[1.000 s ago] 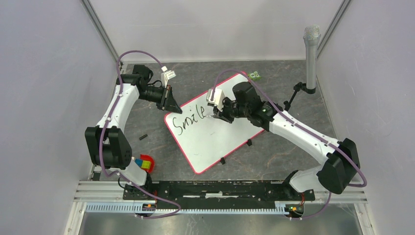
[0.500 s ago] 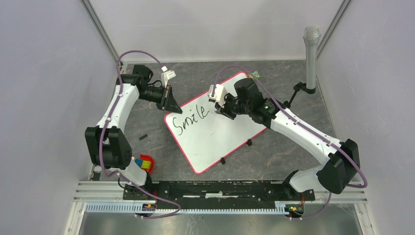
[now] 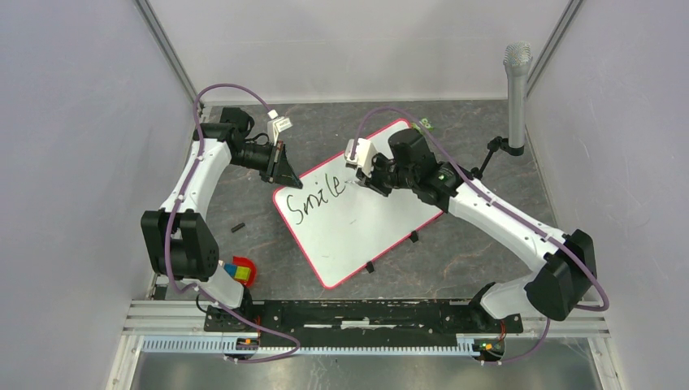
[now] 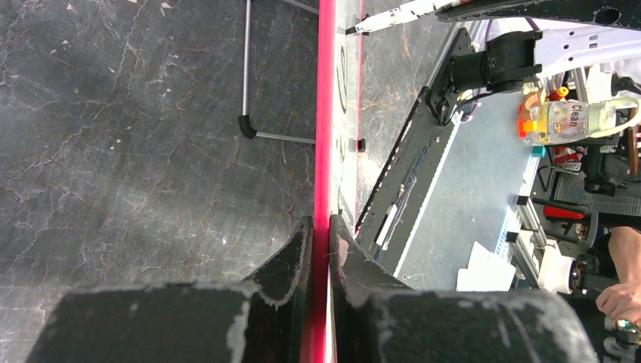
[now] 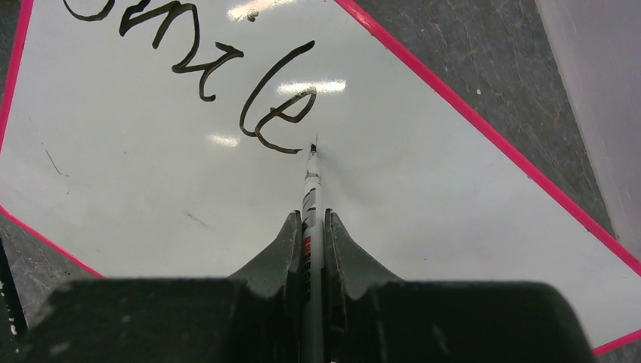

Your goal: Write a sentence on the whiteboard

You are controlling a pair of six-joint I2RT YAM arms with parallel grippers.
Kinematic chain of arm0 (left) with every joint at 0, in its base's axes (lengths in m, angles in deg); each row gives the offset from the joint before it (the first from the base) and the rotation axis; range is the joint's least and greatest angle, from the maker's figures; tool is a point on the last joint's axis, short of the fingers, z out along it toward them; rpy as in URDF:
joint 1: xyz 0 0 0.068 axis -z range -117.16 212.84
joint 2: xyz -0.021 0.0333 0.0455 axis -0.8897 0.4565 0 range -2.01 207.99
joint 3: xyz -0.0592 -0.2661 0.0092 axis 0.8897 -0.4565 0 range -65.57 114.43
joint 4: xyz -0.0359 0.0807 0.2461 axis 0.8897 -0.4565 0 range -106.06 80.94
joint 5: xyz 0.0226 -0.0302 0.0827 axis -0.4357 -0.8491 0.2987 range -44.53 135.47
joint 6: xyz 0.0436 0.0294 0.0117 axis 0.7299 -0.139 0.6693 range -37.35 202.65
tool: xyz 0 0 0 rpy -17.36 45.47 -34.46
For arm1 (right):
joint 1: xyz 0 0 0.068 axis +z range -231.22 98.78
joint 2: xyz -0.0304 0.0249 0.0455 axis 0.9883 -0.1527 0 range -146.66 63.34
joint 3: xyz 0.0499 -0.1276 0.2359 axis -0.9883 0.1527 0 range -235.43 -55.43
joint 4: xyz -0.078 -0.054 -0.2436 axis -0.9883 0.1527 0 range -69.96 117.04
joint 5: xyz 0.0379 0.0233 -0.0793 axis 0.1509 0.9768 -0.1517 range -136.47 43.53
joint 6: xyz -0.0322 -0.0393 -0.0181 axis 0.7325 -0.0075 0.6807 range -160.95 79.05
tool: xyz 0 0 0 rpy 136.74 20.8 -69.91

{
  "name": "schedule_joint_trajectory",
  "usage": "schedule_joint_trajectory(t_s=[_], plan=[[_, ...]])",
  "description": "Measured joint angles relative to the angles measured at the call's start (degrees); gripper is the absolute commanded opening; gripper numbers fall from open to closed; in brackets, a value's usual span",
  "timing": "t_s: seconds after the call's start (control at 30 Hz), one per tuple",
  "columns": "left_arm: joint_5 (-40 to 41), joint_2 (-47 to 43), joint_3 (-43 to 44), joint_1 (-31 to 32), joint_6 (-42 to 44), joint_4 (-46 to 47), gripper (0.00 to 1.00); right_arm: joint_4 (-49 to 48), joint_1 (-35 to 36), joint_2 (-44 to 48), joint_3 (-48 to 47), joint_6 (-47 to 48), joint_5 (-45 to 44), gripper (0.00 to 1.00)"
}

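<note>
The right end effector (image 5: 312, 223) is clamped on a marker (image 5: 311, 185). Just ahead of it, the marker's tip meets the whiteboard (image 5: 423, 197) beside the final "e" of the sentence (image 3: 318, 198), which reads only "Smile". The left end effector (image 4: 320, 234) is clamped on the whiteboard's pink frame.

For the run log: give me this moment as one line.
step: writing | left fingers: shut on whiteboard edge | right fingers: shut on marker, tip at board after the e | sentence: only Smile written
</note>
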Motion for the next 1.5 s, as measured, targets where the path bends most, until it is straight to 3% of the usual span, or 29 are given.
schedule_joint_trajectory(t_s=[0.33,0.87,1.07,1.5], plan=[[0.44,0.02,0.0,0.02,0.02,0.09,0.02,-2.36,-0.02,1.18,3.08,0.0,0.24,0.0],[0.15,0.02,0.11,0.13,0.02,-0.11,0.02,4.74,-1.38,1.29,-0.5,0.37,7.1,0.0],[0.15,0.02,0.13,0.15,0.02,-0.11,0.02,2.47,-5.2,1.29,-1.46,-0.04,5.01,0.0],[0.15,0.02,0.22,0.33,0.02,-0.07,0.02,-1.99,-5.2,0.55,-1.46,-0.31,-1.14,0.0]])
